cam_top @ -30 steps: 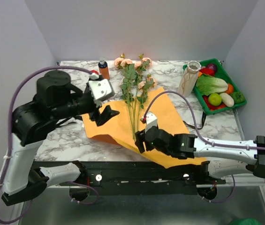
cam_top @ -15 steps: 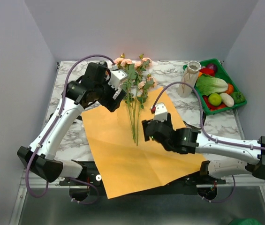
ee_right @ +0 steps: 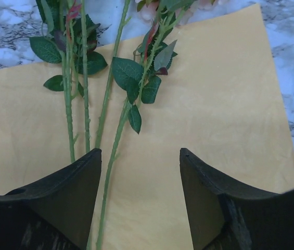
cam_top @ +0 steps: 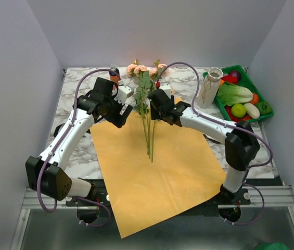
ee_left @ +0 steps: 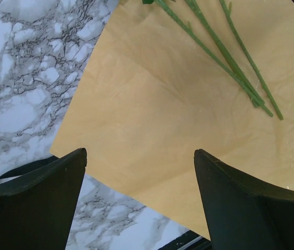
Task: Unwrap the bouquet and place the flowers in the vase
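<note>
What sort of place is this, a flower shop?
Probably a robot test booth: plain grey walls box in a marble-patterned table, two robot arms stand at its near edge, and a tray of vegetables sits at the side.

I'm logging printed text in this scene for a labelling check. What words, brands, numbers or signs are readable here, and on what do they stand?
No text can be read in any view.
orange paper sheet: plain, no print showing.
vase: only brownish marbled streaks, no lettering.
orange bottle: partly hidden at the back; any label is too small to read.
</note>
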